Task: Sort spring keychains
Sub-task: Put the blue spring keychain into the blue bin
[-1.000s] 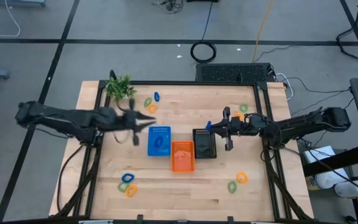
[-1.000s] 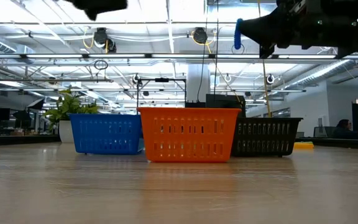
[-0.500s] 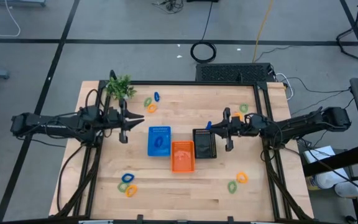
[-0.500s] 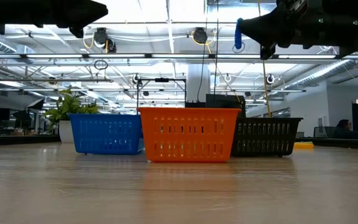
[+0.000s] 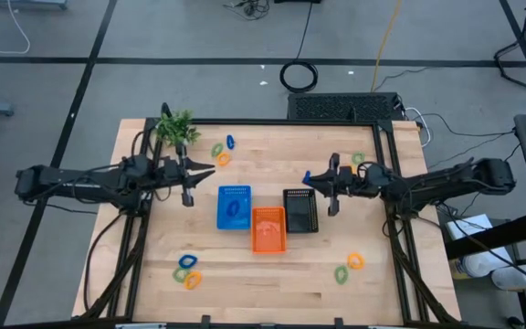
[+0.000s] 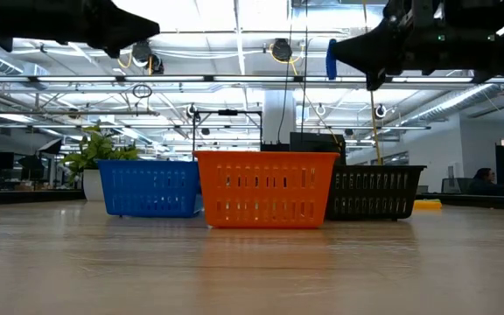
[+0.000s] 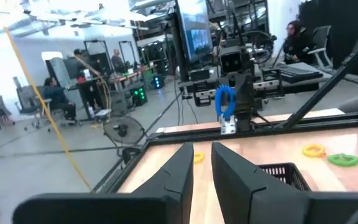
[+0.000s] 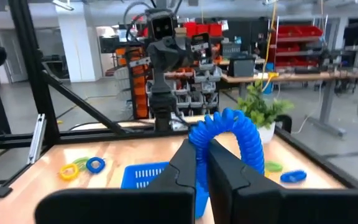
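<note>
Right gripper (image 5: 310, 177), clamped on a blue spring keychain (image 8: 232, 132), is held in the air just beside the black basket (image 5: 299, 210), which stands in a row with the orange basket (image 5: 267, 228) and blue basket (image 5: 234, 206). Left gripper (image 5: 210, 170) is raised near the plant sprig (image 5: 176, 128), its fingers narrowly apart and empty. Other keychains are scattered about the table (image 5: 290, 283).

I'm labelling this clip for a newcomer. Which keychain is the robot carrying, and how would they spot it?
Find the black rectangular plastic basket mid-table. Just above its far right corner hangs the right gripper, shut on a blue coiled plastic spring keychain. It is the only keychain off the wooden table.
</note>
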{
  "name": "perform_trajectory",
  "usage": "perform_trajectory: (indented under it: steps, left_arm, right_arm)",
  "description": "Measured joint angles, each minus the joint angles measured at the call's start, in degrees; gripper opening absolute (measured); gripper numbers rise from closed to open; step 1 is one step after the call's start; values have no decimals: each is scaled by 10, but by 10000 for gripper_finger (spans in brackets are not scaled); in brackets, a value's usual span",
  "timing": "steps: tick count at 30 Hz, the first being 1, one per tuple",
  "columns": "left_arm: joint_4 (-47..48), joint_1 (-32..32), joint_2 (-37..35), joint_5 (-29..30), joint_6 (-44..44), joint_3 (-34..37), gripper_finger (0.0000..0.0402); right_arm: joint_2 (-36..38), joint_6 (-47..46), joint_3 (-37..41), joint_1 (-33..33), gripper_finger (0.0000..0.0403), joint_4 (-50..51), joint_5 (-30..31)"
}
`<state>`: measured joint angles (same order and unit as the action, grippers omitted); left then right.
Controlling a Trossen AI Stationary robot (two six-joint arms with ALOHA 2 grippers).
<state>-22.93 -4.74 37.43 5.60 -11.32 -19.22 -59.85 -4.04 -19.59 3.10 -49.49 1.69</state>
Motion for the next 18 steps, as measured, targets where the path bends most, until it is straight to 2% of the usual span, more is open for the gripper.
perform_trajectory:
  steps: [9, 13, 18]
  left_arm:
    - [-23, -34, 55, 0, 103, 0, 73]
    - [-23, -40, 75, 0, 152, 0, 110]
    - [-23, -37, 108, -9, 159, 0, 170]
  right_arm:
    - [-62, -28, 0, -3, 4, -64, 0]
    - [-103, -28, -16, -13, 4, -105, 0]
    - [-162, -22, -65, -17, 4, -107, 0]
